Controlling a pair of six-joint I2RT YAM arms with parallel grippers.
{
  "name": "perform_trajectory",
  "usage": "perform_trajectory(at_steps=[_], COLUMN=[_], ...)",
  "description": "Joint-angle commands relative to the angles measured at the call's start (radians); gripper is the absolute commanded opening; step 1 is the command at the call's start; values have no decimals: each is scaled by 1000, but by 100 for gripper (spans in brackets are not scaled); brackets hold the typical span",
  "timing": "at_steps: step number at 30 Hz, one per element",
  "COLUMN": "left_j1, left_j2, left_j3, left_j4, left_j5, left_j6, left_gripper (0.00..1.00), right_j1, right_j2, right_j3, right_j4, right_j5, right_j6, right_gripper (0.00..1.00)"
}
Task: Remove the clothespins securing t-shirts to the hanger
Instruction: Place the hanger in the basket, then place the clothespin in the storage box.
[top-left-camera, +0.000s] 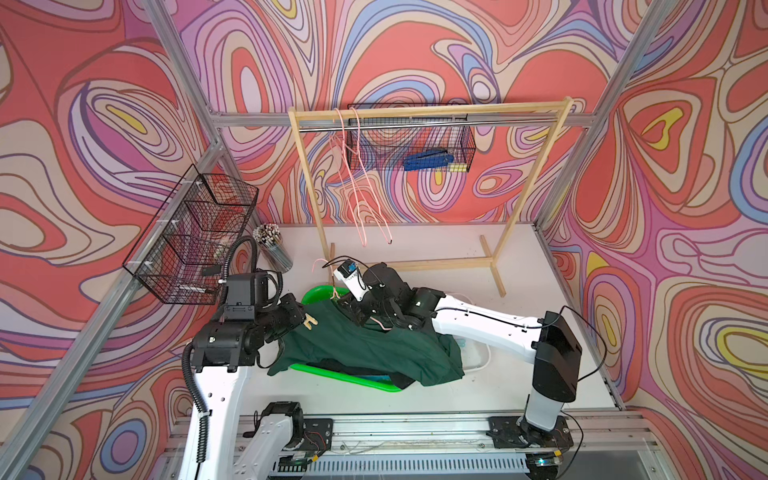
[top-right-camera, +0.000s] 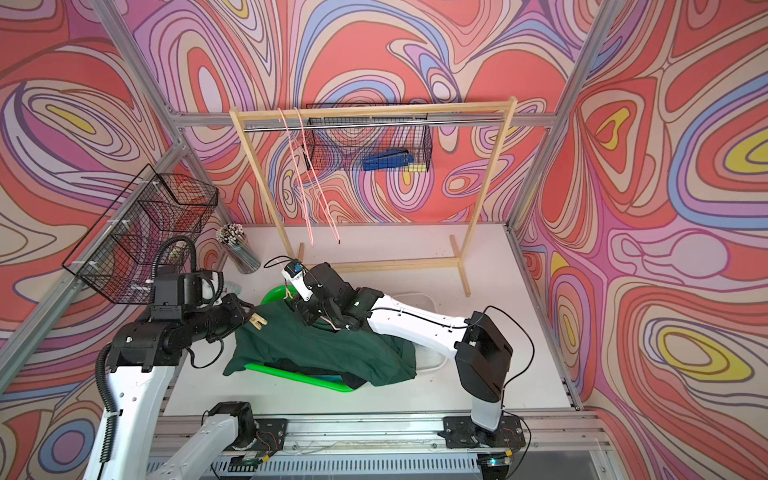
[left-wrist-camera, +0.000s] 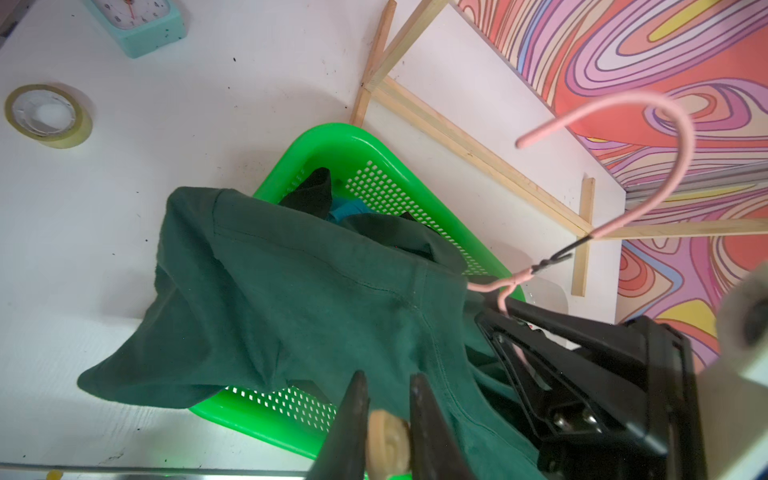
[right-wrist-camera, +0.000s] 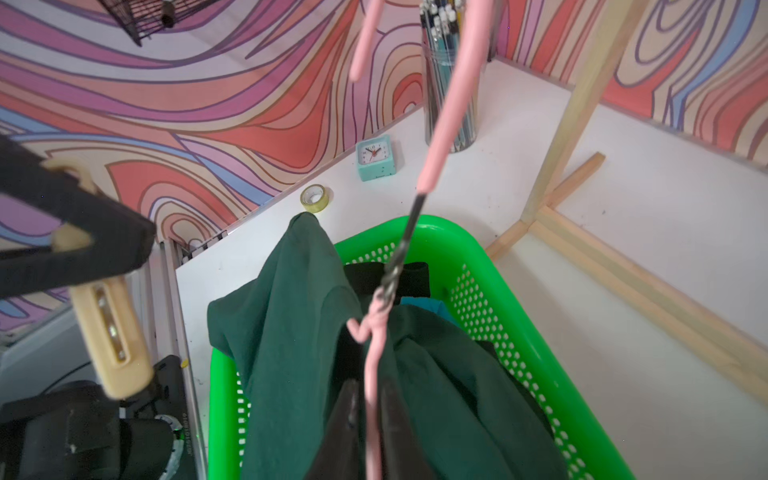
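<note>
Black fingers of the left gripper (left-wrist-camera: 388, 377) fill the near edge of the left wrist view, pressed onto a cream-yellow clothespin (left-wrist-camera: 388, 440) pinched between them. Seen from the right wrist camera, the pin hangs from those fingers clear of any cloth, beside the shirt's shoulder. Farther back on that side a roll of tape (right-wrist-camera: 316, 198) and a small mint clock (right-wrist-camera: 376, 160) sit on the white table (top-left-camera: 457, 397). A cup of pencils (top-left-camera: 272, 245) stands in the corner below a black wire basket (top-left-camera: 195, 232) fixed to the left wall. Rightward, a bright green basket (top-left-camera: 320, 292) holds the t-shirts. The dark green t-shirt (top-left-camera: 365, 353) lies on top, draped over the rim and spilling onto the table. The black t-shirt (left-wrist-camera: 309, 195) and a scrap of the turquoise t-shirt (left-wrist-camera: 349, 208) show beneath it. A pink hanger (left-wrist-camera: 681, 137) rises from the green shirt's collar, hook in the air. The right gripper (right-wrist-camera: 370, 388) sits at that collar with its fingers either side of the hanger's pink wire; whether they clamp it or stand just off it cannot be told. Beyond, a wooden rack (top-left-camera: 415, 112) stands at the back of the table with two bare pink hangers (top-left-camera: 353, 178) on its rail, and behind it a wire cage (top-left-camera: 457, 141) holds a blue object (top-left-camera: 428, 160)
</note>
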Motion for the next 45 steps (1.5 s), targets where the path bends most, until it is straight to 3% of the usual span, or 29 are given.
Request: perform_trajectory(at_steps=[1,9,16,20,34,45], left_j1=[6,6,-1,-40,-344,-611], left_j2=[-25,-50,-62,-59,24,249], left_j3=[-26,-84,-119,-134,-133,-29], left_j4=[39,100,149,181,313,400], left_j5=[51,126,180,186,13,-115], left_j6=[-9,-69,-119,-153,-270,-308], left_gripper=[17,13,12,12,10,9], right_j1=[-1,-3,-5,-6,-15,-30], right_j2=[-27,-135,-222,-288,-468,-616], right_j3=[-7,-73,-120,-172,-289,-399], right_j4=[-45,-68,-98,-85,-132,-184], right_j5=[64,158,230,268,394,542], right_j6=[47,52,43,42,39,40], right_gripper=[28,62,83,88,98,98])
